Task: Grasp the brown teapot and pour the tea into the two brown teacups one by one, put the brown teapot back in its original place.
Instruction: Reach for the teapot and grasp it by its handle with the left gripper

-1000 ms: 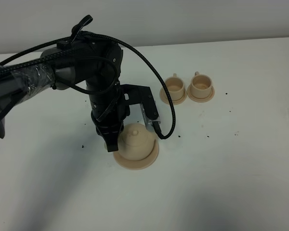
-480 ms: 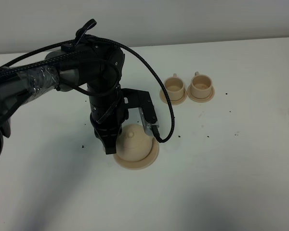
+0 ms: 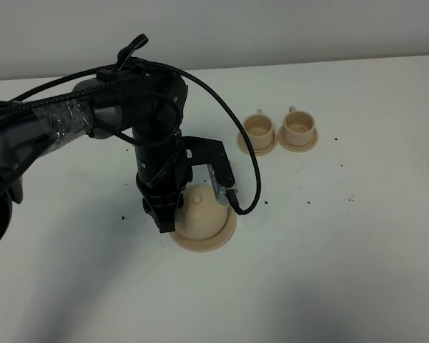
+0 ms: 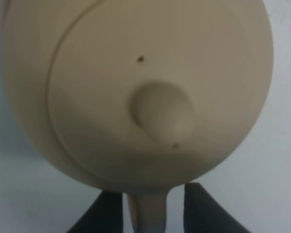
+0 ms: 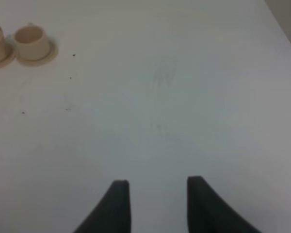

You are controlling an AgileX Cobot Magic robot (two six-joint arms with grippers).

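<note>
At the near centre of the table, the brown teapot stands upright on its saucer plate, lid seated. The left gripper sits at the pot's 9 o'clock (as the high view shows it). Its jaws are spread, one finger on each side of the loop handle. A narrow gap shows beside the handle, so it is flanked, not clamped.

Hazard 1: a sideways or twisting arm move is likely to hook the handle and drag or tip the pot. Cause: very little clearance.
Hazard 2: closing off-centre would probably rotate the pot and give a weak hold for pouring.
Hazard 3: the black cable loops down just beside the pot at 3 o'clock and could brush it.

Appearance: squat, round, pale beige-tan, matte, with a rounded lid knob and small dark specks on the lid.

Farther off, at 1 o'clock from the pot, the two teacups stand side by side on small saucers, well apart from it. Their fill level cannot be told. The right gripper hangs over the table, jaws spread, holding nothing.
</note>
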